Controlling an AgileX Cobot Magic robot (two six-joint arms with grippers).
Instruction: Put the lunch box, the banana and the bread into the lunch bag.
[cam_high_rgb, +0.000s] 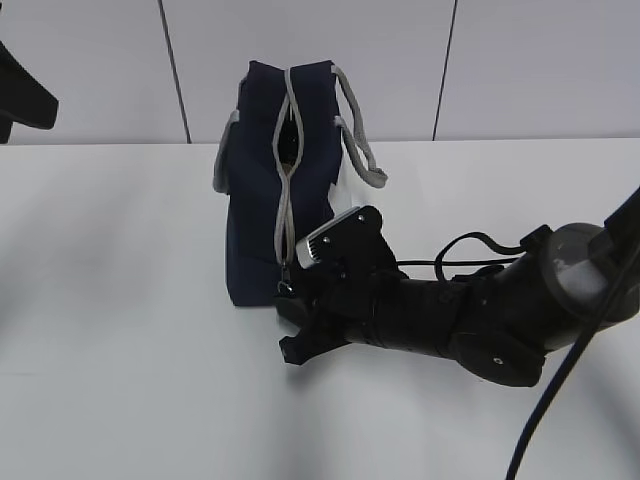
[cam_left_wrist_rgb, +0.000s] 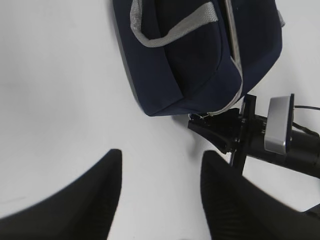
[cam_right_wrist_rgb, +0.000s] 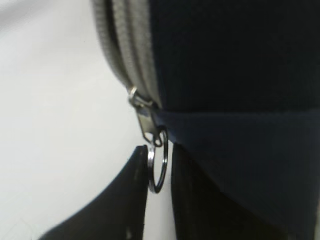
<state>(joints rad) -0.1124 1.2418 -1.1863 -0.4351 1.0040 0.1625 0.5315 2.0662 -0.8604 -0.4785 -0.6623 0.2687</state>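
Black fingers of the right gripper stand nearly closed around the metal ring pull, the ring sitting in the narrow gap between them; whether both pads actually press it I cannot tell. Just at 12 o'clock from the ring, the slider hangs on the grey zipper, which runs up the middle of the navy lunch bag lying on the white table. The right arm stretches away toward 3 o'clock. Grey strap handles droop off the bag's far end. The left gripper hovers wide open and empty, the bag at its 3 o'clock
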